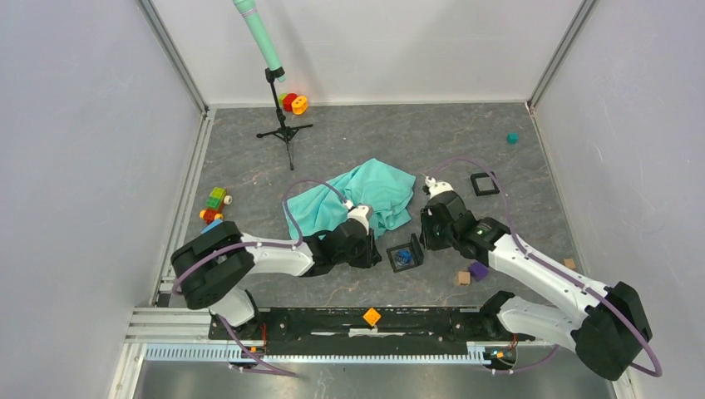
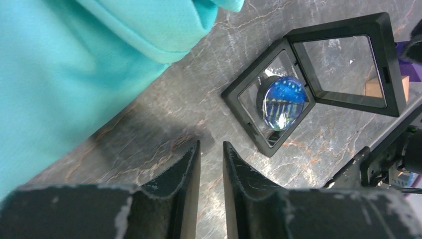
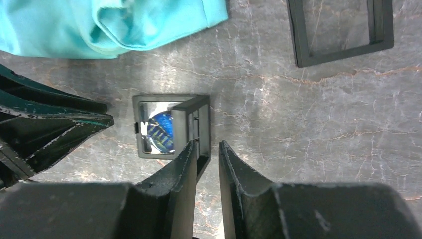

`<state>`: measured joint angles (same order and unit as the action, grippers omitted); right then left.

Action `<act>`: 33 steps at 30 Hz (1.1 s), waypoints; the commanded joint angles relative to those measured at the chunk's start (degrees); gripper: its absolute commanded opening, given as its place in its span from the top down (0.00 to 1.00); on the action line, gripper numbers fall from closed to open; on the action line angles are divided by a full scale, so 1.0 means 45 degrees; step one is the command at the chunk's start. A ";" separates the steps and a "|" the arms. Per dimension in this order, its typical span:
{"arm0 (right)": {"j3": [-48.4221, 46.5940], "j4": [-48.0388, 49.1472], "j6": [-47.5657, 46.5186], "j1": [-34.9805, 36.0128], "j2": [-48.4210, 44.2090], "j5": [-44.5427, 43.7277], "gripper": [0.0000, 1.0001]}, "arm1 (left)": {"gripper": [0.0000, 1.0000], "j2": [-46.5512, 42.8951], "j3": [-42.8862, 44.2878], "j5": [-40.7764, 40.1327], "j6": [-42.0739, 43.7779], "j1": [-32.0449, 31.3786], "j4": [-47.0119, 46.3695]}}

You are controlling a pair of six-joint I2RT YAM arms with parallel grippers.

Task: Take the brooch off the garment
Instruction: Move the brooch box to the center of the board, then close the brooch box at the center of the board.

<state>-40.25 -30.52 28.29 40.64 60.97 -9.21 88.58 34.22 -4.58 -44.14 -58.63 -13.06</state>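
One brooch (image 2: 283,102), round and blue, lies face up in an open black case (image 2: 333,31), off the garment (image 1: 366,199), so removal looks done; at most, closing the case is left. Being round, it shows no long axis. The garment lies crumpled just behind, running near-left to far-right on the surface (image 1: 499,150). Left jaws and right jaws flank the case, nearly closed, grasping nothing.

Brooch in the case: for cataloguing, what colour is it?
The brooch is blue with pale stripes; clearest in left wrist view.
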 commanded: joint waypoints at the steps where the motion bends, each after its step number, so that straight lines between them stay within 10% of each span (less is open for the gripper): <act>1: 0.0744 0.1132 -0.0562 -0.0601 -0.0353 0.1933 0.73 | 0.72 0.0876 0.0751 0.0742 -0.0836 -0.0095 -0.0693; 33: 0.0149 0.0259 -0.0633 -0.0907 -0.1369 0.0676 0.72 | 0.77 0.1684 0.0936 0.0861 -0.0993 -0.0091 -0.0964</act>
<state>-36.77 -30.24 25.43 36.69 57.12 -5.28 95.74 37.52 -0.43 -47.99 -58.65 -19.59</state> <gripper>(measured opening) 0.276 0.232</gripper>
